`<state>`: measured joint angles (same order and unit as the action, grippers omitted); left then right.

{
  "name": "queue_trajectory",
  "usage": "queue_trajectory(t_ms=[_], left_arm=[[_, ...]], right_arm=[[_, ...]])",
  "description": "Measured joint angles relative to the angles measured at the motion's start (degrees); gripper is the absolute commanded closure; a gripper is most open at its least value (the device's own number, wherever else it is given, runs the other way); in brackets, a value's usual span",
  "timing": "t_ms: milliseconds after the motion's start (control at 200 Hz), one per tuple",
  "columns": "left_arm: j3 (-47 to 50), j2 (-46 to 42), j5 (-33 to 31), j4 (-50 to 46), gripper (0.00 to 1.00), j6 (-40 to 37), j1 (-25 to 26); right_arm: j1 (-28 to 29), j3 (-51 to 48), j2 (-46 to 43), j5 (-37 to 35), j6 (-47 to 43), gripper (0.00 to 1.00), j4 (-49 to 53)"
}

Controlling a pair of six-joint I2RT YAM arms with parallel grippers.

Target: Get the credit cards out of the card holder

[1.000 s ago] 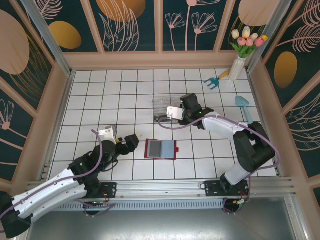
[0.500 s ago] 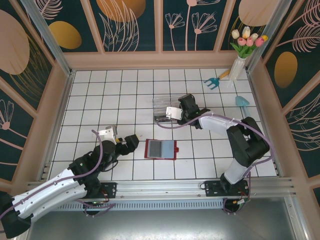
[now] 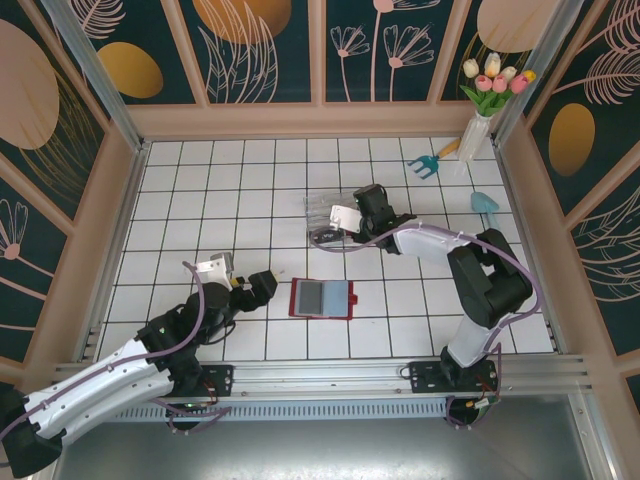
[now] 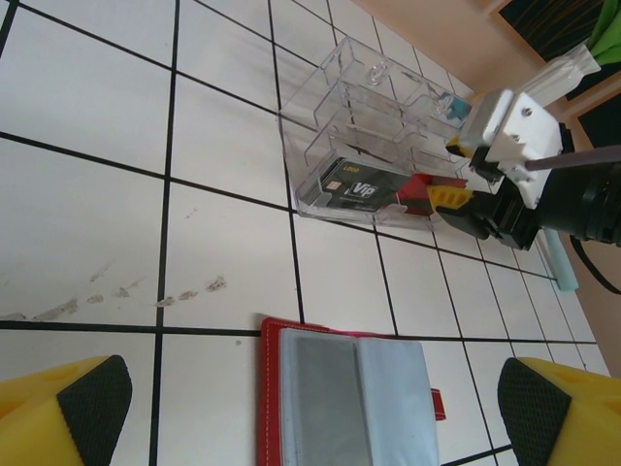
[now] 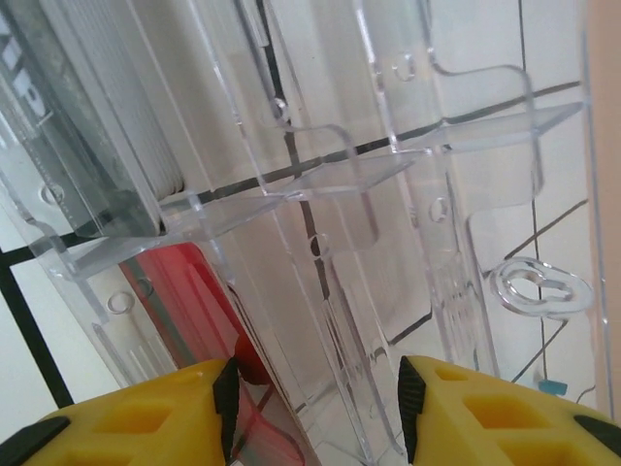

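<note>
White-tiled surface, card holder (image 3: 322, 298) lies opened flat, pockets up, a grey credit card (image 4: 325, 383) tucked inside. Left pincer (image 3: 262, 285) hangs spread wide just beside it, probably to reach in. Right pincer (image 5: 315, 403) pokes into the clear tray (image 3: 322, 208); it's half open.

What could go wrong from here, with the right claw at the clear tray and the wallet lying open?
1. The right claw is right at the clear tray. A nudge could shove or tip the tray and spill the black card.
2. The card holder lies open and loose on the tiles. With the left claw open near it, pulling the grey card may drag the whole holder instead.
</note>
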<state>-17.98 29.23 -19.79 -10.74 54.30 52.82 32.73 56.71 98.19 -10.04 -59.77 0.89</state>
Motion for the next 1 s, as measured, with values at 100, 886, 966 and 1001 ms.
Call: queue_trajectory(t_ms=[100,886,966,1001], left_arm=[[0.4,0.1,0.0,0.2,0.02,0.0,0.0],[-2.6,29.4,7.6,12.3,0.39,-0.1,0.0],[-3.1,33.0,8.9,13.8,0.45,-0.2,-0.2],[-3.4,34.4,9.6,14.3,0.48,-0.3,-0.3]], right_arm=[[0.2,0.6,-1.6,0.1,4.2,0.44,2.0],[16.0,-18.5,-30.4,2.6,63.7,0.73,2.9],[17.6,-20.5,-30.6,2.8,70.2,0.89,1.5],[18.6,-21.6,-30.6,2.9,72.6,0.92,0.8]])
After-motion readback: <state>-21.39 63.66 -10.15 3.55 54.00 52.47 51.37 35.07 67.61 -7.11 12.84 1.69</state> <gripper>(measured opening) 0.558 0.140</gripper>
